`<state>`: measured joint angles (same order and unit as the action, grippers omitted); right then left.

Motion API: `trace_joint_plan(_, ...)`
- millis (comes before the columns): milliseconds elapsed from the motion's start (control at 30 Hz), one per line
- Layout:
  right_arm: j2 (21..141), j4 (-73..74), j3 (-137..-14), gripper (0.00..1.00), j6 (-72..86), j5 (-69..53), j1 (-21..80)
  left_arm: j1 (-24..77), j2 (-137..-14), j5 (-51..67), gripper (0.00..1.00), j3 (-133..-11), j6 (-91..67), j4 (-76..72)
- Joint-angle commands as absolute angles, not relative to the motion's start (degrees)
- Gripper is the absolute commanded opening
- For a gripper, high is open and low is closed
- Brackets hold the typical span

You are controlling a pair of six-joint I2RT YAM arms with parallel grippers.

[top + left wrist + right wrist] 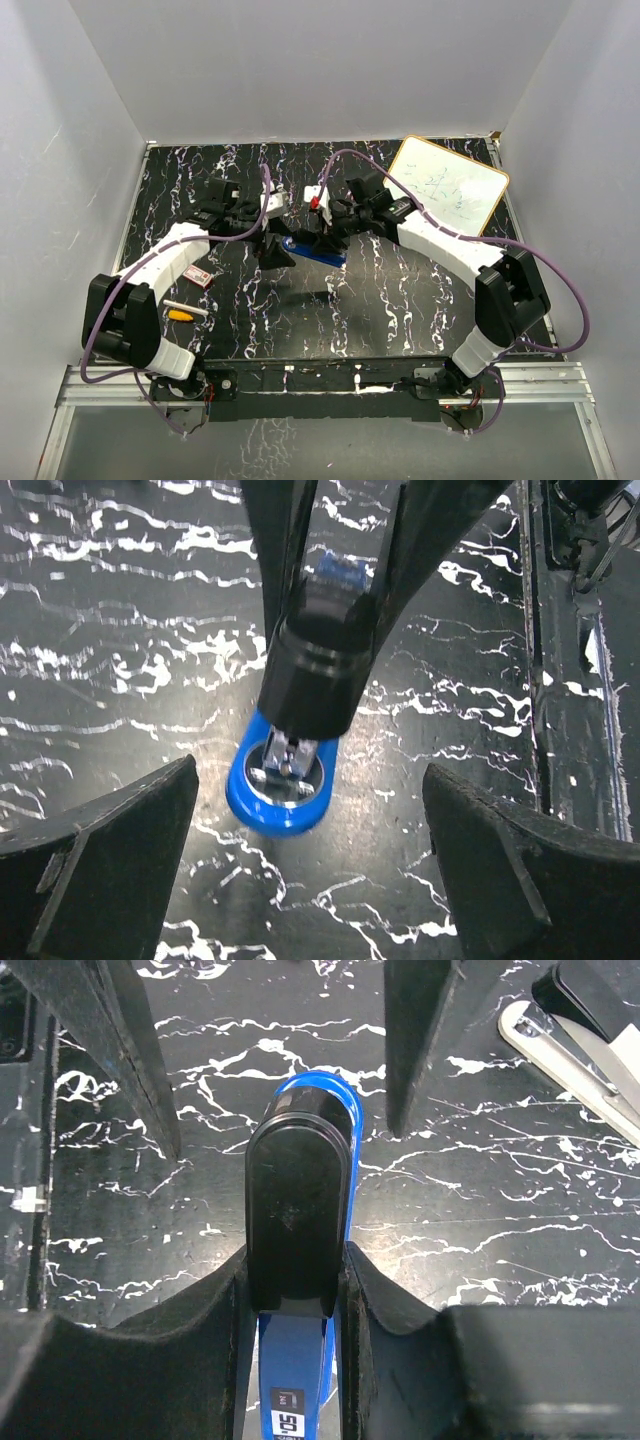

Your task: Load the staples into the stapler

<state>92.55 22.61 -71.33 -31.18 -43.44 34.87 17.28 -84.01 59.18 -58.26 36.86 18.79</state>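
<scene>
A blue stapler (318, 251) with a black top arm is held up in the air above mid-table. My right gripper (326, 228) is shut on it. In the right wrist view the fingers (400, 1340) clamp both sides of the black arm (297, 1210) over the blue base (292, 1380). My left gripper (275, 247) is open and empty, just short of the stapler's front end (278, 792), with its fingers (100, 870) spread wide either side. The red-pink staple box (197, 275) lies on the table to the left, away from both grippers. Its inner tray is not in view.
An orange-and-white pen (185, 312) lies near the left arm's base. A whiteboard (450, 185) leans at the back right. The table (400, 300) is black marble-patterned, with white walls around it.
</scene>
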Motion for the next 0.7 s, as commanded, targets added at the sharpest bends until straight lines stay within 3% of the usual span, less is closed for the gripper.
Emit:
trace_joint_plan(0, 89.6, 19.3, -71.5, 0.08, -30.0, -50.5, 34.2, 19.1, -82.4, 64.7, 0.9, -57.5, 33.9, 10.2)
trace_joint_plan(167, 89.7, 19.3, -71.0, 0.08, -30.4, -51.3, 33.9, 20.1, -82.0, 65.3, 0.82, -56.2, 32.5, 8.1)
trace_joint_plan(267, 89.6, 19.2, -70.5, 0.08, -30.6, -52.0, 33.8, 20.2, -82.1, 65.9, 0.72, -55.7, 32.4, 7.4)
trace_joint_plan(433, 89.0, 19.2, -69.7, 0.08, -31.2, -52.7, 33.6, 20.4, -82.1, 66.7, 0.46, -54.8, 30.4, 4.4)
trace_joint_plan(667, 87.5, 15.6, -67.3, 0.08, -29.0, -54.8, 32.3, 20.6, -81.9, 66.5, 0.01, -54.0, 34.9, 7.2)
